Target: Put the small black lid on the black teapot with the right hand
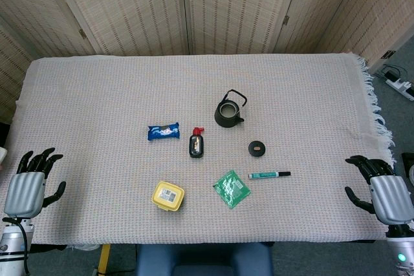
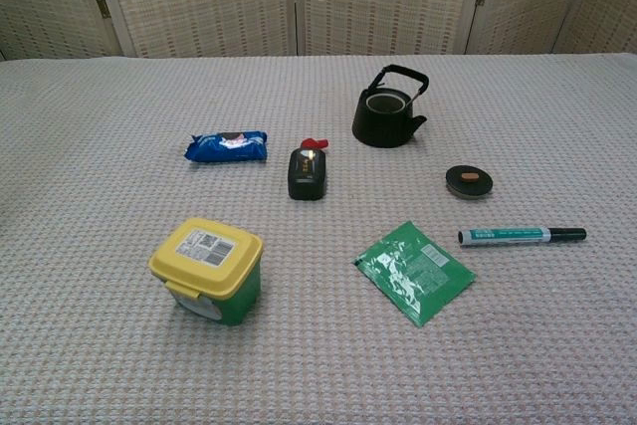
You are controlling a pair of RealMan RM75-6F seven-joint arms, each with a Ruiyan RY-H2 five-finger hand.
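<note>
- Raised above the near right edge of the table, my right hand [image 1: 383, 189] hovers palm down with its dark fingers spread wide; it holds nothing and touches nothing.
- At the near left edge, my left hand [image 1: 29, 182] hovers the same way, fingers fanned apart, holding nothing.
- Under both is the woven cloth [image 2: 90, 365], pale and bumpy, with a fringe along its right side.
- Nearest me in the middle stands a squat tub [image 2: 209, 271] with a yellow lid, and right of it a flat green packet [image 2: 413, 272] with a glossy, crinkled face.
- A teal marker [image 2: 518, 236] with a black cap lies crosswise just beyond the packet.
- The small black lid [image 2: 469, 180] is a flat round disc with a brown knob in its middle, lying on the cloth well apart from my right hand, further in and to the left of it.
- Left of it lie a dark bottle [image 2: 307, 174] with a red cap and a shiny blue snack wrapper [image 2: 227, 146].
- Farthest, the black teapot [image 2: 386, 114] stands upright just beyond the lid, round-bodied, handle arched, its mouth uncovered.
</note>
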